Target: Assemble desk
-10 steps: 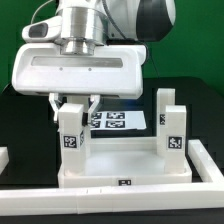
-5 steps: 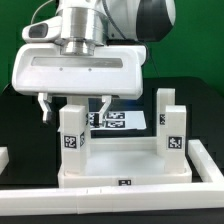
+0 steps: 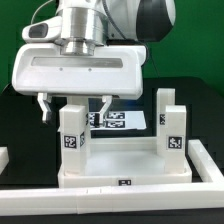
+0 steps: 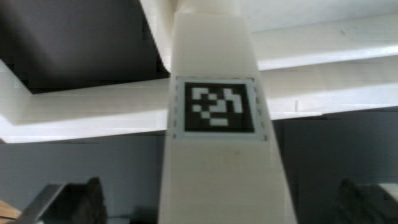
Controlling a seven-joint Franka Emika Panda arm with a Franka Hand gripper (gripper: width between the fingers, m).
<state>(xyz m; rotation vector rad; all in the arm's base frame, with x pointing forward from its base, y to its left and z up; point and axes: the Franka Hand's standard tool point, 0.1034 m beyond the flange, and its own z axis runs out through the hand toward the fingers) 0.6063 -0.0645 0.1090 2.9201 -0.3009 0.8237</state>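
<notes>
The white desk tabletop [image 3: 120, 160] lies upside down on the black table. White square legs with tags stand up from its corners. Two legs are at the exterior view's left, and two more legs [image 3: 170, 130] are at its right. My gripper [image 3: 73, 108] is open just above and around the top of a left leg, with a finger on each side and not touching it. In the wrist view the same leg [image 4: 222, 120] runs between my spread fingers [image 4: 63, 205], its tag facing the camera.
The marker board [image 3: 110, 121] lies flat behind the tabletop. Long white border strips run along the front [image 3: 100, 203] and the exterior view's right [image 3: 210, 165], with a short piece at the left edge [image 3: 3, 157].
One second ago my fingers were closed on the top of a left leg. They have spread apart and let it go, and the leg stays standing. Nothing has moved in the last half second.
</notes>
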